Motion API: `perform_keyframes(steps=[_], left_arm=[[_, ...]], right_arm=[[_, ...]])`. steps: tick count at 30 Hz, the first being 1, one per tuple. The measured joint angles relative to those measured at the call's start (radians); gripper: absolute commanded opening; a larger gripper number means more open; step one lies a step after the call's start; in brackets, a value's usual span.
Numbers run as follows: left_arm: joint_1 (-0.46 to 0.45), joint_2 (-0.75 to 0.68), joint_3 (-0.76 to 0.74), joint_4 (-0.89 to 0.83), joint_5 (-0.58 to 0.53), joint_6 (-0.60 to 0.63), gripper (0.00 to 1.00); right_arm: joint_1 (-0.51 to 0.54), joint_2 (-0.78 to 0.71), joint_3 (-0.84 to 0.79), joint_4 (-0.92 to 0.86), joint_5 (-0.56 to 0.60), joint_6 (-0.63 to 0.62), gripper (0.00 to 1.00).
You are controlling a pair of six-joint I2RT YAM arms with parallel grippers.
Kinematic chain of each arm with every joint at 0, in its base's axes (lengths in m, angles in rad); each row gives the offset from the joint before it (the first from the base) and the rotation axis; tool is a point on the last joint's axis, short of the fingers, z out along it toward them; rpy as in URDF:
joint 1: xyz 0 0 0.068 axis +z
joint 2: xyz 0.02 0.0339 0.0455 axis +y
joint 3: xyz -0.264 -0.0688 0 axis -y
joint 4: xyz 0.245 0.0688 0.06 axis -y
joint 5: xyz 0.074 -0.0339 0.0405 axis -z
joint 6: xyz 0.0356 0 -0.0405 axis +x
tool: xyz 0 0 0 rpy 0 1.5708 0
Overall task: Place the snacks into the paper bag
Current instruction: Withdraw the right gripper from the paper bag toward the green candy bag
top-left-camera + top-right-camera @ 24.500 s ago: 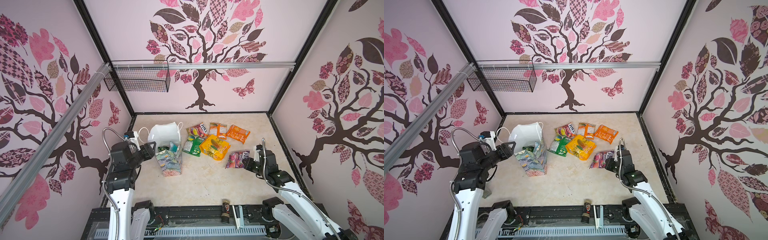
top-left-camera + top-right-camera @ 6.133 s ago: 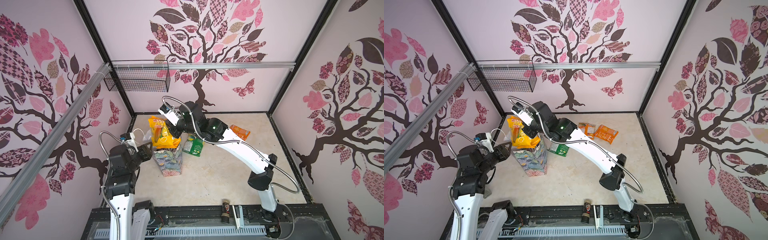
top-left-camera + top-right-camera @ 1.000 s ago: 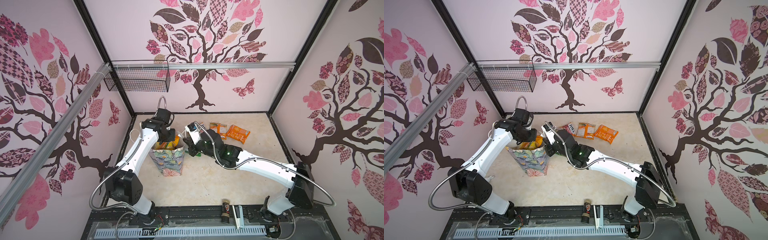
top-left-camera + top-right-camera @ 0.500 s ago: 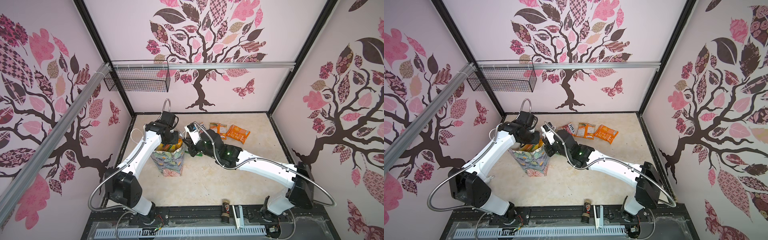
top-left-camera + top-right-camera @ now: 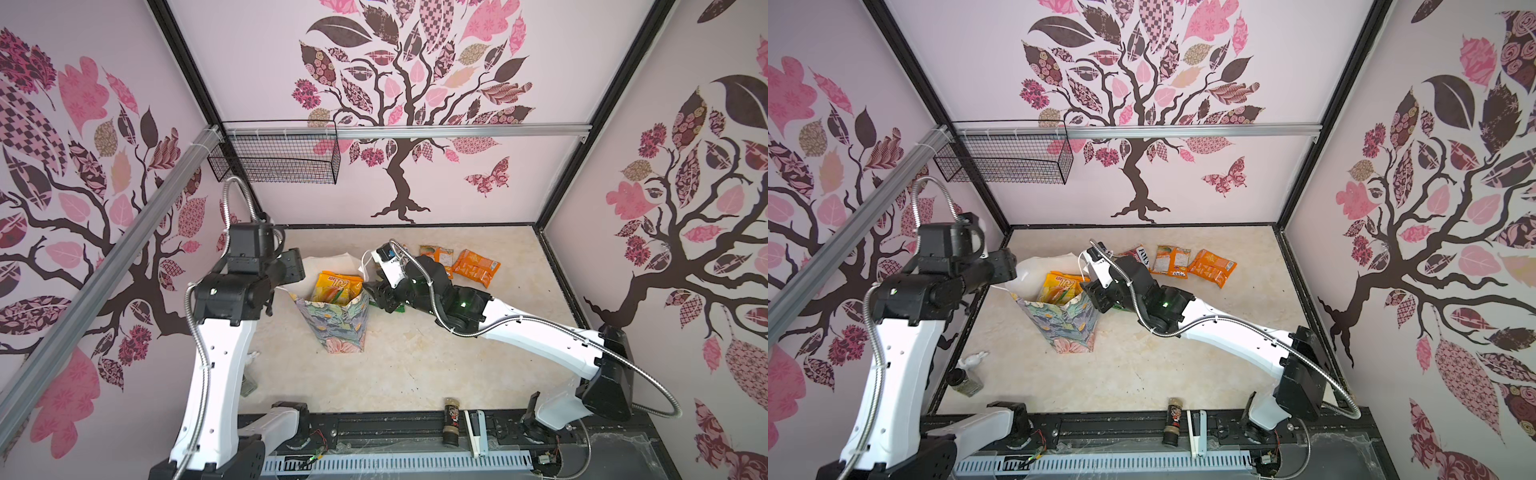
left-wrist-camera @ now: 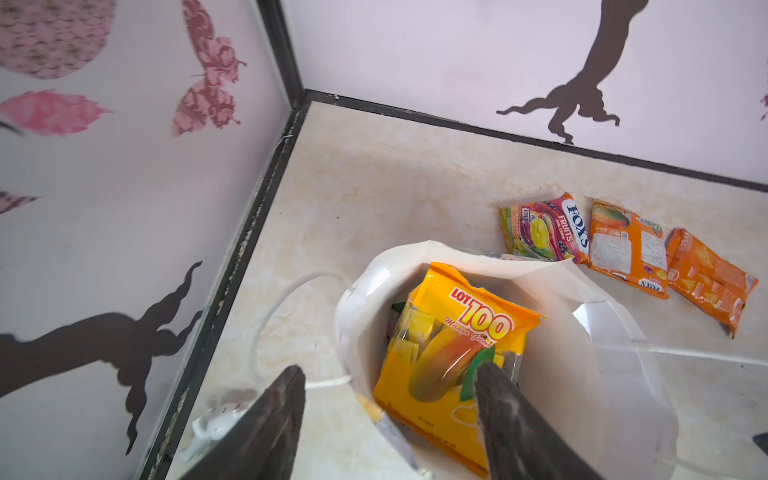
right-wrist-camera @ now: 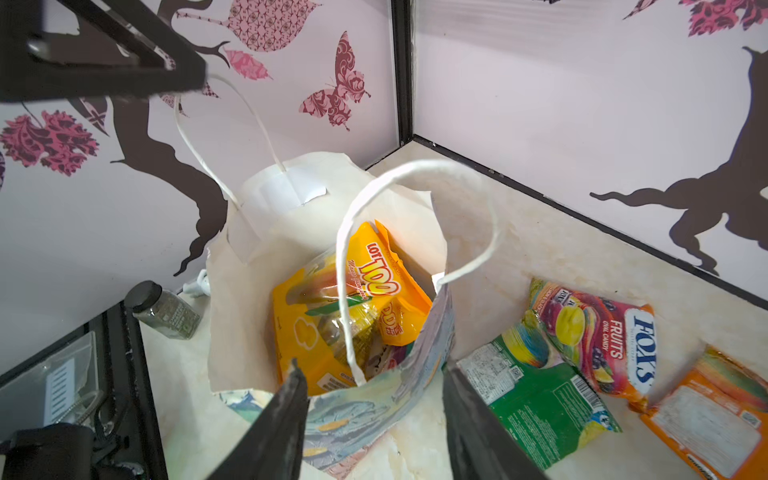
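The paper bag (image 5: 340,328) stands upright toward the back left of the counter (image 5: 415,365), mouth open, with a yellow packet (image 6: 449,353) standing on end inside it, its top below the rim. Four snacks lie outside the bag near the back edge: a green packet (image 7: 536,386) just beside the bag, then a Fox's packet (image 6: 544,226) and two orange packets (image 6: 627,249) in a row. They look light, thin and glossy, so probably slippery and crinkly. A pinch on a sealed end seam should hold better than one on the puffy middle. The bag is thin paper that will likely buckle or tip if pushed, so its rim is the place to steady it. The left gripper (image 6: 388,370) is spread apart over the bag's left rim, holding nothing. The right gripper (image 7: 374,374) is also released, its jaws either side of the right wall without clamping it. Six seconds ago the right gripper held the yellow packet above the bag. A second ago both grippers were clenched, and the left arm reached over the mouth; it has since drawn back.
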Motion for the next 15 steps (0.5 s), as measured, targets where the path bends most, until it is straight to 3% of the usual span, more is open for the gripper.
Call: perform_keyframes(steps=[6, 15], left_arm=[[0.081, -0.095, -0.082, -0.017, 0.031, -0.007, 0.69], [0.113, -0.155, -0.264, 0.024, 0.031, -0.034, 0.69]], right_arm=[[0.000, -0.124, -0.035, -0.014, -0.005, 0.033, 0.65], [-0.003, -0.513, -0.415, 0.064, 0.118, 0.149, 0.70]])
